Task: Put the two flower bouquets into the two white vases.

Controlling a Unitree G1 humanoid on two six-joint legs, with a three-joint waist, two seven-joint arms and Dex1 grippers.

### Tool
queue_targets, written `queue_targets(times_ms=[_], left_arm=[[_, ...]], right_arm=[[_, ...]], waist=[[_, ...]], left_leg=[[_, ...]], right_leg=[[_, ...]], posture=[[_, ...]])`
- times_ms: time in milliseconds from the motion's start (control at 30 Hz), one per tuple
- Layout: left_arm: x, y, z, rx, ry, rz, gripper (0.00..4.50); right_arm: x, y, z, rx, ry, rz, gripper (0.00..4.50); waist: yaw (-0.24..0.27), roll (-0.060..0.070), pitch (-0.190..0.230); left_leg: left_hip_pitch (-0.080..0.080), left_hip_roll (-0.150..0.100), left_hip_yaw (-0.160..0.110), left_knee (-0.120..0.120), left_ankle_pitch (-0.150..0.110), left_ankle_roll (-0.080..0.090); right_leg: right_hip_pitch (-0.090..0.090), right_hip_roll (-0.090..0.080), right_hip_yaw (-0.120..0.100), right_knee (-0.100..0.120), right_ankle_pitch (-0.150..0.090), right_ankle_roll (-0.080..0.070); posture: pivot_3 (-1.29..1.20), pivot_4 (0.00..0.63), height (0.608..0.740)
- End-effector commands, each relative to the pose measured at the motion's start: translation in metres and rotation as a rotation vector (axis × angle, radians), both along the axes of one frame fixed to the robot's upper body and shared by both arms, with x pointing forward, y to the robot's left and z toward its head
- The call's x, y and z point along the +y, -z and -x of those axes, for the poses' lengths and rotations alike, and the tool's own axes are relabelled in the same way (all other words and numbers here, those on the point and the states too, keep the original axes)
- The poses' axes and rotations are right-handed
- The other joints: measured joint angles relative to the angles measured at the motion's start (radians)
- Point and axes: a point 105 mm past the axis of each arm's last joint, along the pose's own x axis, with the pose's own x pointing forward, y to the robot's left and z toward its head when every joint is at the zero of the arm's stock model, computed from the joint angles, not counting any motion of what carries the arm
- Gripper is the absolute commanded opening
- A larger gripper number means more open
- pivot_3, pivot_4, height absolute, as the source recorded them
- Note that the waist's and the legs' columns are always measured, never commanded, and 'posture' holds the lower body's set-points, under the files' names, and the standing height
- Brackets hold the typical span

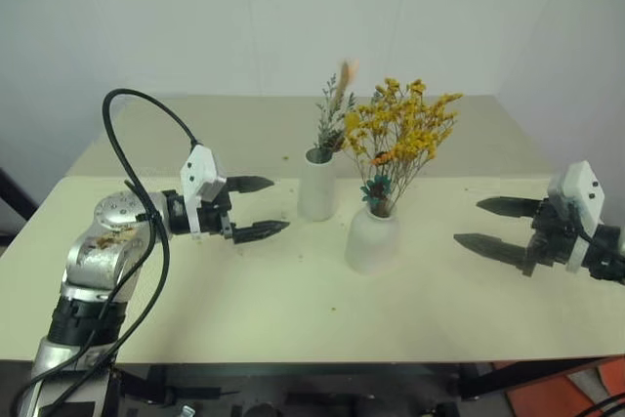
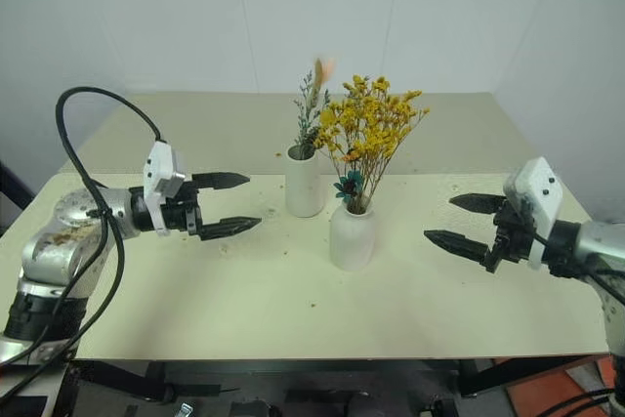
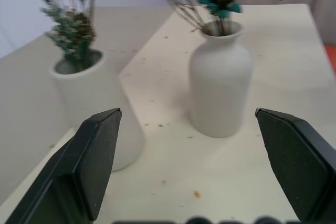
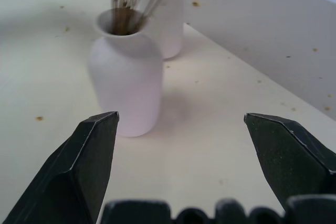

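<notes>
Both grippers, left [image 1: 258, 208] and right [image 1: 491, 224], hang released and empty. Between them stand the slim vase [image 1: 316, 186] with the sprig [image 1: 334, 114] and the dome vase [image 1: 372, 239] with the yellow bunch [image 1: 400, 130], apparently fully seated.

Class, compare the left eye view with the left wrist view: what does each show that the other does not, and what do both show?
Left eye alone: the yellow bouquet's full bushy top, the sprig's plumes, and the whole open right gripper to the right of the vases. Left wrist alone: a close look at small orange crumbs on the table. Both: the tall vase, the dome vase, each holding stems, and the open left gripper.
</notes>
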Motion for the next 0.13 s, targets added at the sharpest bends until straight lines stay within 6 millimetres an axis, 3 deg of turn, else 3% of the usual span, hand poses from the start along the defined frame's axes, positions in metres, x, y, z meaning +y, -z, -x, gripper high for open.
queue_targets(times_ms=[33,133], left_arm=[[0.0036,-0.0136,0.0088,-0.031,0.006,0.007,4.49],[0.0045,-0.0104,0.0046,-0.005,0.014,-0.009,4.49]], right_arm=[[0.011,-0.0125,0.0161,-0.061,0.003,0.01,4.5],[0.0172,-0.0092,0.0211,-0.061,0.021,0.014,4.5]], waist=[[0.0,0.0,0.0],[-0.001,0.0,0.0]], left_leg=[[0.0,0.0,0.0,0.0,0.0,0.0],[0.003,0.0,0.001,0.0,0.0,0.0]], right_leg=[[0.0,0.0,0.0,0.0,0.0,0.0],[0.002,0.001,0.0,0.0,0.0,0.0]], posture=[[0.0,0.15,0.74],[0.0,0.15,0.74]])
